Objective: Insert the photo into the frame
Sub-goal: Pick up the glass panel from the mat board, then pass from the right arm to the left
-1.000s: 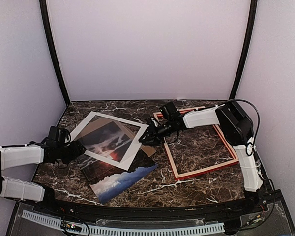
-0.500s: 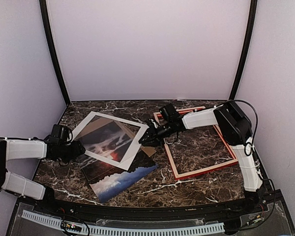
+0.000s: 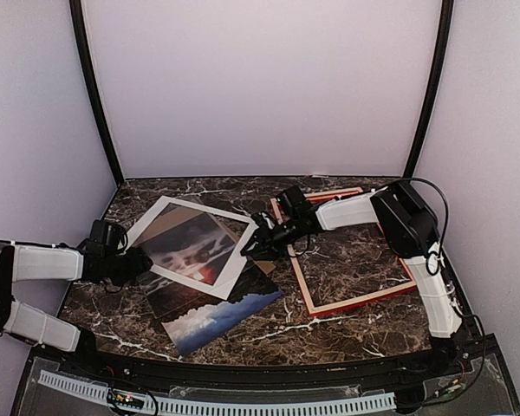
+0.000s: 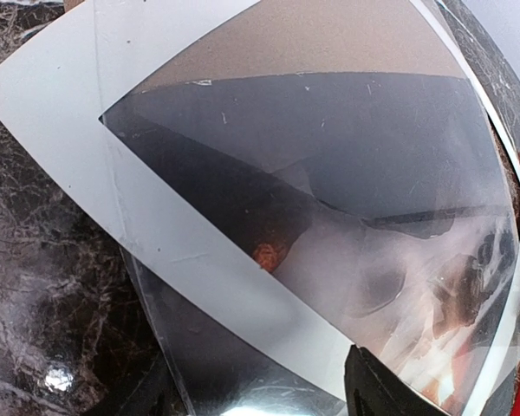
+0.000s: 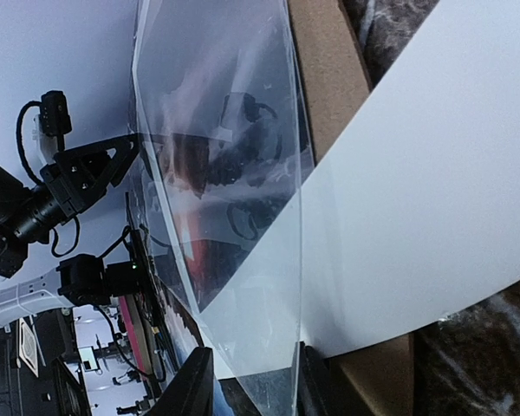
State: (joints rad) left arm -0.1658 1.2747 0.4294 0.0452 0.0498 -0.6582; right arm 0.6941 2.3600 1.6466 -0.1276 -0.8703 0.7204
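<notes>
The photo [image 3: 217,316] lies at the centre-left, its dark part under the white mat border [image 3: 230,264]. Its red glow shows through the mat's window in the left wrist view [image 4: 267,254]. The red frame [image 3: 364,297] lies face down at the right, with only table inside it. A clear sheet [image 5: 234,260] lies over the mat. My left gripper [image 3: 139,264] is open at the mat's left corner, with the sheet's edge between its fingers [image 4: 390,386]. My right gripper [image 3: 247,247] is open at the mat's right corner. The sheet's corner stands between its fingers [image 5: 192,386].
A brown backing board [image 3: 166,222] lies under the mat and shows along its edge in the right wrist view [image 5: 325,69]. The marble table [image 3: 347,251] ends at black corner posts and white walls. A black rail runs along the near edge.
My right gripper has barely moved at the mat's right corner. The mat's right corner has shifted slightly left. My left gripper has barely moved.
</notes>
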